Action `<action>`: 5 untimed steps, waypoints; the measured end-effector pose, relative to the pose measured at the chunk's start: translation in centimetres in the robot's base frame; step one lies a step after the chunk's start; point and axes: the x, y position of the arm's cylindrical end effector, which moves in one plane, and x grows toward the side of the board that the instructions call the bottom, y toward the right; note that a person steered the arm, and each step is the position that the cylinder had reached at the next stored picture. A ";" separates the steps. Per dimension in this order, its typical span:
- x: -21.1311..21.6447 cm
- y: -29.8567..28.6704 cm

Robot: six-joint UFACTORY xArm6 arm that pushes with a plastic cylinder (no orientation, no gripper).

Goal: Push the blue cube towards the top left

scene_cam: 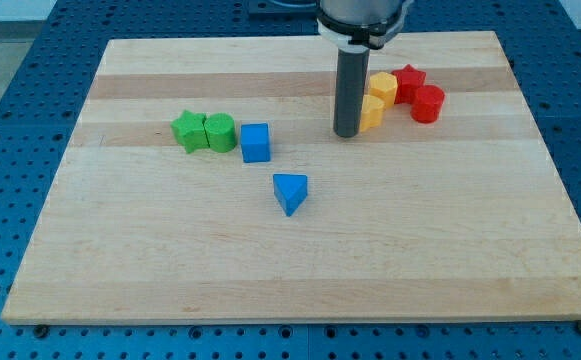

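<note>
While well right of the glossy blue cube (256, 142), my tip (347, 134), fingerless, beside a yellow block (370, 112).

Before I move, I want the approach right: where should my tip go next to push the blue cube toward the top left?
Probably slide my tip down-left to just below and right of the blue cube. It now stands well to the cube's right, beside the yellow blocks. The green cylinder is close to the cube's left side, so favour pushing upward.
</note>
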 end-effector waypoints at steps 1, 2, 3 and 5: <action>-0.4 0.2; -2.1 0.9; -1.9 0.9; 5.1 -1.2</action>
